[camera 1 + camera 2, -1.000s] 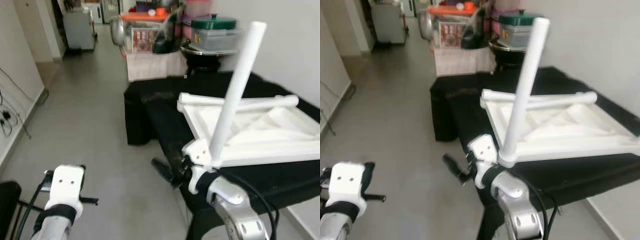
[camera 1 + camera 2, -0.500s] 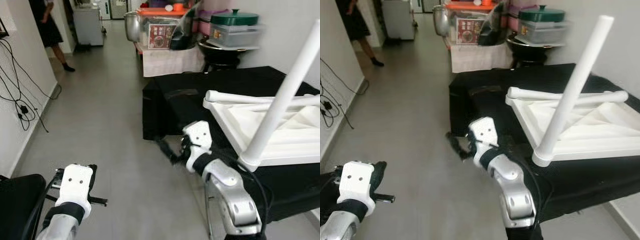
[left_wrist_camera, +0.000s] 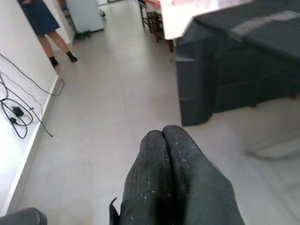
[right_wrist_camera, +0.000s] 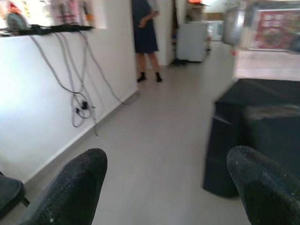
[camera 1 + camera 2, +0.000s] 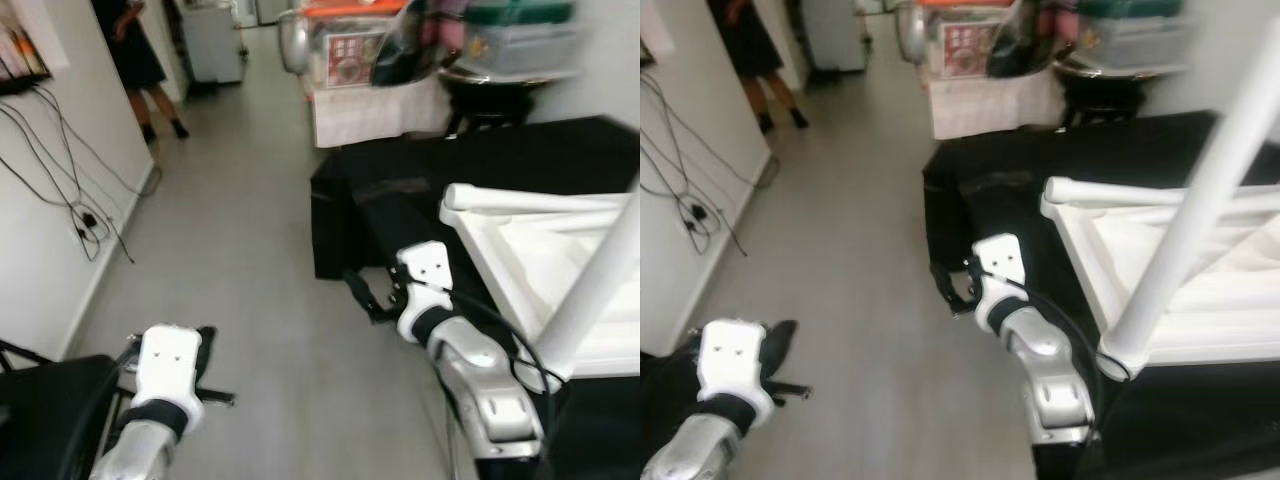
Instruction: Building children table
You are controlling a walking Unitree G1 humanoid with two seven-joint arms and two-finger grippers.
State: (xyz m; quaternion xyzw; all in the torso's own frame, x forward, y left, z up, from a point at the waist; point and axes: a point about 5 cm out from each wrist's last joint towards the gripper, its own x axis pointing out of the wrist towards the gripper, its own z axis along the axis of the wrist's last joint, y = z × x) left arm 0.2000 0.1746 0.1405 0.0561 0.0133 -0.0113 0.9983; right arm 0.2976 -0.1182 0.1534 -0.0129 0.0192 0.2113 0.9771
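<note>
A white children's table (image 5: 520, 250) lies upside down on a black-draped surface (image 5: 400, 180). One white leg (image 5: 1190, 220) stands up from its near corner, and a white rail (image 5: 540, 200) runs along the far edge. My right gripper (image 5: 365, 298) hovers over the floor just left of the draped surface, apart from the table. In the right wrist view the right gripper (image 4: 166, 159) is open, its fingers spread wide with nothing between them. My left gripper (image 3: 162, 133) is shut and empty, held low over the floor at my left (image 5: 205, 345).
A person in a dark skirt (image 5: 135, 60) stands down the hallway by the left wall. Cables (image 5: 70, 190) hang on that wall. A cluttered table with containers (image 5: 380, 60) stands at the back. A black seat (image 5: 40, 400) is at my lower left. Grey floor lies ahead.
The camera has swung left, bringing the left wall, cables and person into view. My right gripper has left the upright leg's base and now hangs left of the table.
</note>
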